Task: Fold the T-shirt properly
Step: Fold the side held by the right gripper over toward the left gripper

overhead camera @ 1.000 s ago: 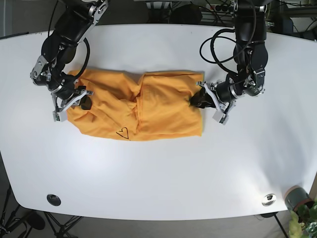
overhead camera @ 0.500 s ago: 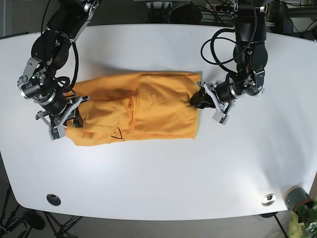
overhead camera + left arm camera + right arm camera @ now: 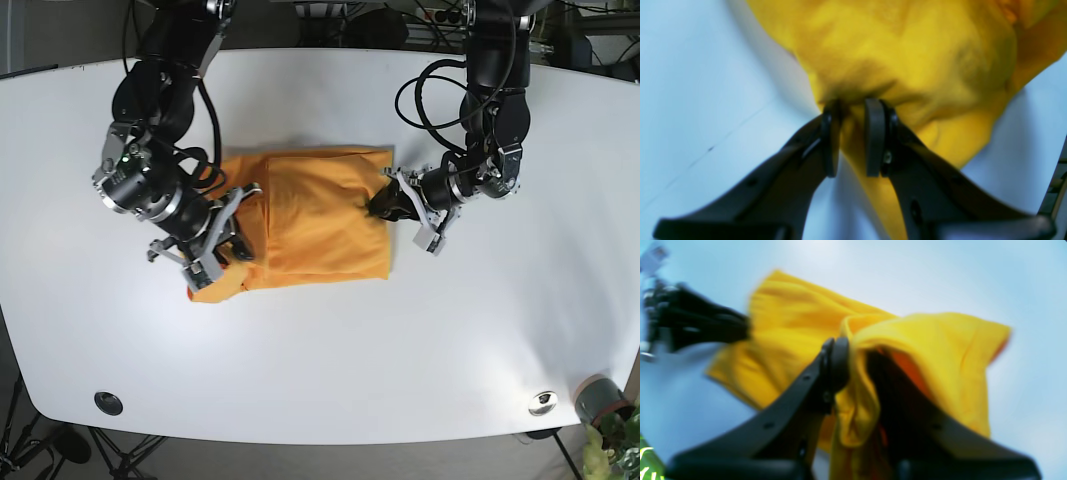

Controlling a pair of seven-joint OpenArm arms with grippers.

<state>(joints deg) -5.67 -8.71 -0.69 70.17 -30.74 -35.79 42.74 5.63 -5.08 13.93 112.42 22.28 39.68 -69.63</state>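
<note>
Broadly, the white oval bench [image 3: 330,340] carries the orange-yellow cotton T-shirt [image 3: 320,215] at its middle, already gathered into a compact rectangle. The fold looks well advanced, though one end remains bunched and needs laying flat. The left tool [image 3: 851,136] is pinched onto the shirt's edge; the right tool [image 3: 857,356] grips lifted cloth. No readable writing shows.

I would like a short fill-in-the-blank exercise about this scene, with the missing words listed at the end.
1. The T-shirt lying on the table has the colour ____.
2. The left gripper is shut on the shirt's ____ edge in the base view.
3. The right gripper pinches a ____ of the same shirt.
4. The table top is ____ in colour.

Missing words: orange; right; fold; white
</note>
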